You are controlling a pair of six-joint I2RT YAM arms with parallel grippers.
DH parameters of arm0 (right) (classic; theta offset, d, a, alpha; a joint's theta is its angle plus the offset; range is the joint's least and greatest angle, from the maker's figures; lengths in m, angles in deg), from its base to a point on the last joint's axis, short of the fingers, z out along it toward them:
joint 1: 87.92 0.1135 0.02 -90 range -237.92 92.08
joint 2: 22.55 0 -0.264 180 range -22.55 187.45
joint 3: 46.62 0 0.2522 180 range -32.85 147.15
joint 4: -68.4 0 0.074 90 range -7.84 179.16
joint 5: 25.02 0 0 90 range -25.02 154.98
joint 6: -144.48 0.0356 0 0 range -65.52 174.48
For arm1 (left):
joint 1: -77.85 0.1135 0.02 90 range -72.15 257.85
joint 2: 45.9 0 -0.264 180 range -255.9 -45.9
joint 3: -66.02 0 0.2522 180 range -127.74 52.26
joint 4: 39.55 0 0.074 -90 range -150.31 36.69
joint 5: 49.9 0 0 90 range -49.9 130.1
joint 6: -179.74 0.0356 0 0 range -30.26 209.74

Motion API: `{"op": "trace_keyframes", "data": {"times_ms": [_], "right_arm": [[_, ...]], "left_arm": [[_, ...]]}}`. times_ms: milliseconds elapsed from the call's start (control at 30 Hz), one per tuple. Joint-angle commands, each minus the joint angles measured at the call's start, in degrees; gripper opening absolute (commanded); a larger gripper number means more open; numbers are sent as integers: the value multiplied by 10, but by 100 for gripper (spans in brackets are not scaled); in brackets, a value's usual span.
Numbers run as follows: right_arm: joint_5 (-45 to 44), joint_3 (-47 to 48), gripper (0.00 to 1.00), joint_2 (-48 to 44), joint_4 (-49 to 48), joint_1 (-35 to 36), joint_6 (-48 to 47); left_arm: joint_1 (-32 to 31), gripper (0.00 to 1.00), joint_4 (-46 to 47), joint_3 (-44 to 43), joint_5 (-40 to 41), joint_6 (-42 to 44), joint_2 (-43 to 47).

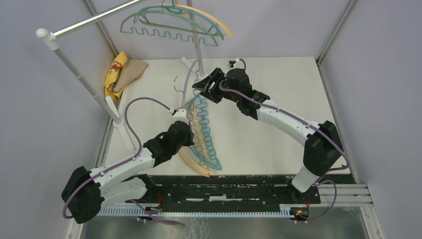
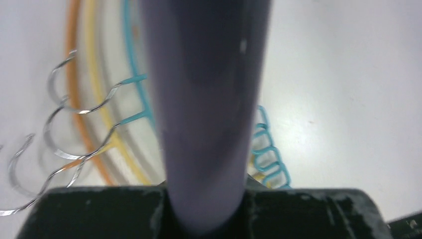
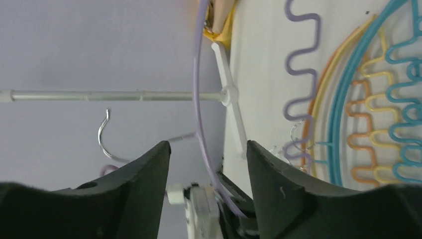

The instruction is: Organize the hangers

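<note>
At the centre of the top view, the purple hanger (image 1: 187,87) is held up off the counter (image 1: 283,79), its thin arc rising between the two hands. It is gripped at its lower end by the left hand (image 1: 180,114), whose jaws are closed on it. In the left wrist view it fills the middle of the frame as a blurred lavender bar. The right hand (image 3: 206,149) is seen with its jaws parted. The purple arc passes through the gap between them unclamped, and whether either finger touches it cannot be told. Just right of the left hand, a pile of hangers (image 1: 205,137) in teal, orange and yellow is laid flat on the counter. Their metal hooks (image 2: 59,117) are bunched at the left of the left wrist view. At the upper centre of the top view, the hung hangers (image 1: 171,25) in green, teal and orange are carried on the rack rod (image 1: 89,20). A yellow and tan cloth (image 1: 119,72) is seen at the counter's upper left, beside the slanted rack pole (image 1: 82,77).
</note>
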Motion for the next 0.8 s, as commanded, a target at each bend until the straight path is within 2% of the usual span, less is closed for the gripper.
{"op": "trace_keyframes", "data": {"times_ms": [0,33,67,133,233,367,767], "right_arm": [[6,3,79,-51,77,-9,-52],[-7,7,91,-58,112,-11,-77],[-24,12,99,-64,147,-13,-103],[-53,4,100,-83,203,-21,-145],[-74,-41,100,-120,227,-38,-182],[-85,-77,100,-154,264,-55,-219],[-56,-127,100,-225,308,-118,-268]], "left_arm": [[10,3,-119,-57,146,-104,26],[10,3,-160,-66,172,-121,33],[10,3,-193,-76,202,-140,40],[11,3,-262,-100,266,-176,49],[11,3,-353,-146,348,-216,47],[29,3,-441,-222,415,-246,14],[156,3,-416,-330,408,-160,-63]]}}
